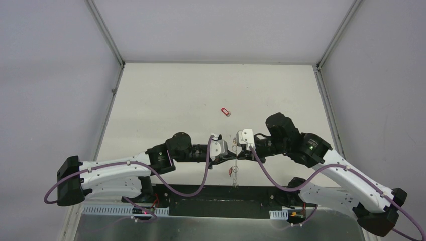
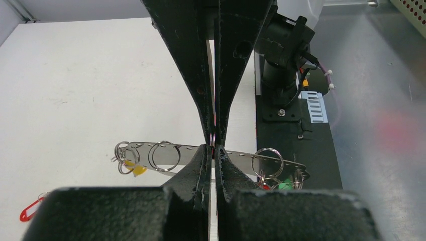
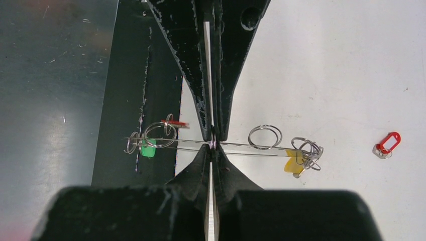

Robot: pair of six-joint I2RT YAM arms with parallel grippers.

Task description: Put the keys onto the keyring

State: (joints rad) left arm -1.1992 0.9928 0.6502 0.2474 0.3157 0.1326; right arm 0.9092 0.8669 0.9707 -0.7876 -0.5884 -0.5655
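Black mount plate (image 1: 221, 193) at the near table edge carries both arm bases. Just beyond it, L gripper (image 2: 213, 152) and R gripper (image 3: 213, 148) meet tip to tip, roughly mid-width of the table (image 1: 166, 100).

Both sets of jaws are clenched down to a hairline slit. Each pinches, from its own side, a thin wire seen edge-on at the meeting pt. That wire looks to be the keyring (image 3: 213, 144); only a sliver shows, so its hoop shape can't be made out.

Through the same pt, crosswise to the fingers, runs a flat perforated metal strip (image 2: 188, 152) w/ split rings (image 2: 164, 154) hanging from its holes.

The keys (image 3: 306, 153) bunch at the strip's two ends:
- Yellow tag (image 2: 135, 169) at the end over the white table.
- Green tag (image 3: 147, 150) and a red tag (image 3: 176, 122) at the end over the black plate.

Key blades are too small and tangled w/ the rings to count.

Farther out, well apart from both grippers, one loose key w/ a red tag (image 1: 225, 111) lies flat on the table by itself, not on any ring.
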